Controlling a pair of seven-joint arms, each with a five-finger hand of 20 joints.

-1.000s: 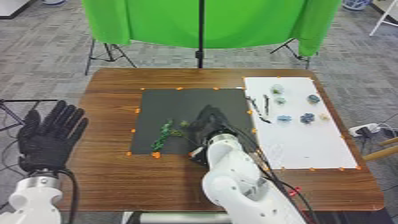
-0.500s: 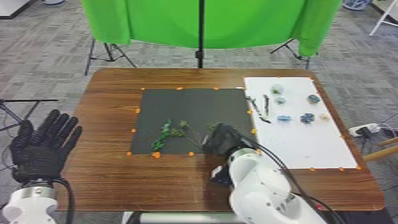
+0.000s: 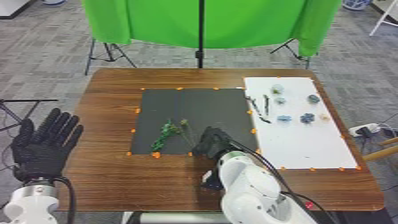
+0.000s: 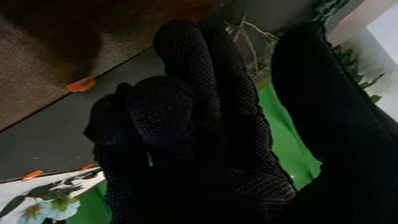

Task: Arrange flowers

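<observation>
On the dark mat's near right part is my right hand (image 3: 212, 142), just right of a thin stem (image 3: 186, 126) and a leafy green stem (image 3: 165, 136). In the right wrist view the right hand (image 4: 218, 100) has relaxed fingers, some more bent than others, and the thumb stands apart. Thin twigs (image 4: 250, 34) lie past the gap, with no grip on them visible. My left hand (image 3: 44, 145) is left of the table, fingers straight. Blue blooms (image 3: 307, 118), a pale bloom (image 3: 277, 89) and dark stems (image 3: 266, 104) lie on the white sheet (image 3: 306, 147).
The dark mat (image 3: 191, 102) lies on the brown table (image 3: 120, 180), with orange markers (image 3: 156, 155) round its edges. A green cloth (image 3: 151, 22) on a stand is behind the table. White equipment (image 3: 362, 131) is beyond the right edge.
My right hand has drawn back from the mat's middle toward its near edge, then shifted slightly left. The left hand has moved down a little. The green stem has stayed in place.
</observation>
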